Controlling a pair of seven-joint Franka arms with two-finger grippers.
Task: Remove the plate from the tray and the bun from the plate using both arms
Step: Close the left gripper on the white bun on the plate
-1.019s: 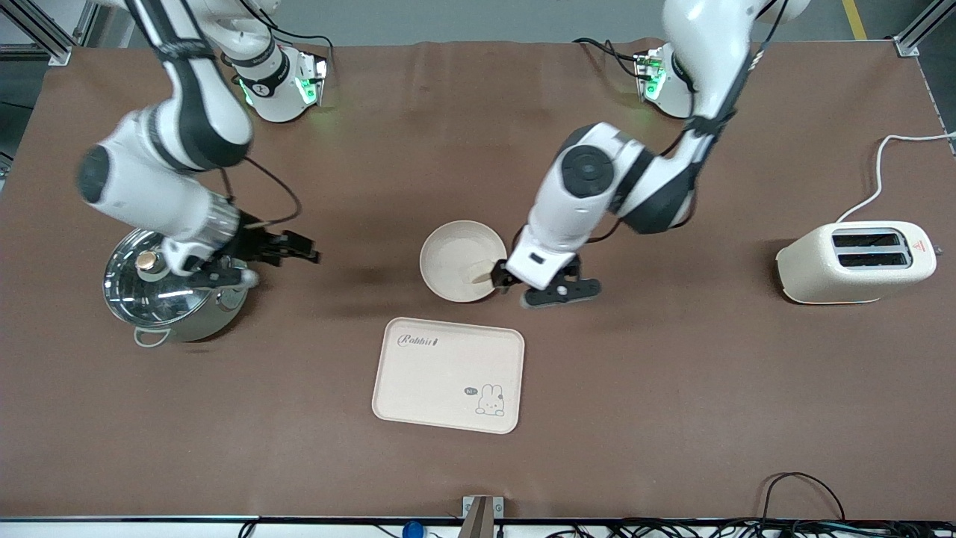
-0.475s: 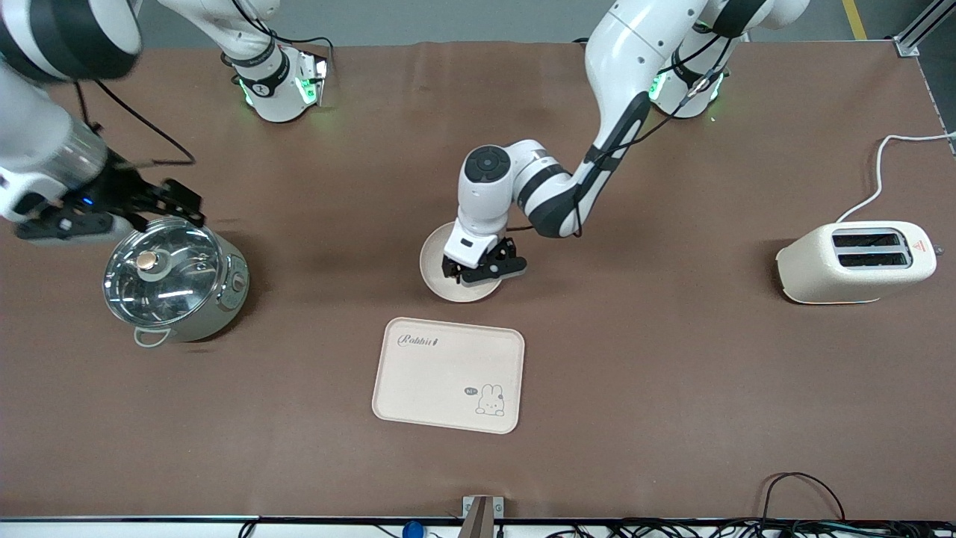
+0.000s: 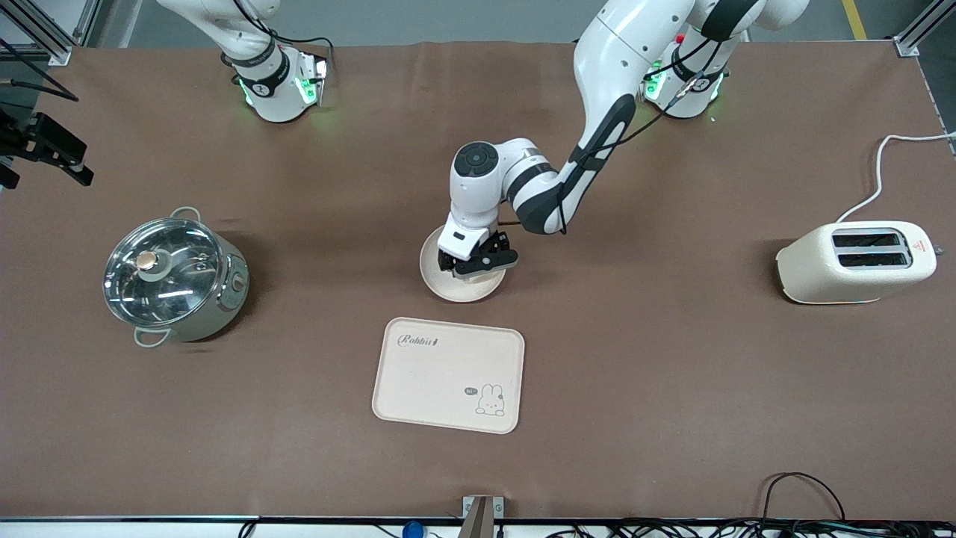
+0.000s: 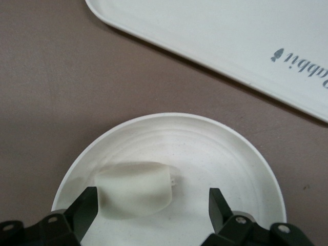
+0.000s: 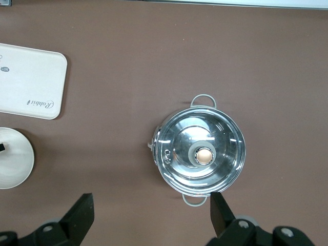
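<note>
The round cream plate (image 3: 442,278) sits on the brown table, off the tray (image 3: 448,373), which lies nearer the front camera. The pale bun (image 4: 136,192) lies in the plate (image 4: 215,148); the front view hides it under the left hand. My left gripper (image 3: 469,266) is low over the plate, open (image 4: 152,206), with one finger beside the bun and the other well apart from it. My right gripper (image 3: 54,153) is open (image 5: 151,210) and empty, high over the table's edge at the right arm's end.
A steel pot with a glass lid (image 3: 173,276) stands toward the right arm's end; it shows in the right wrist view (image 5: 200,154). A cream toaster (image 3: 855,261) with a white cord stands toward the left arm's end. The tray's corner (image 4: 230,41) shows close to the plate.
My left gripper moved from beside the plate's rim to over the plate, straddling the bun. My right arm rose and swung away from the pot toward the table's edge.
</note>
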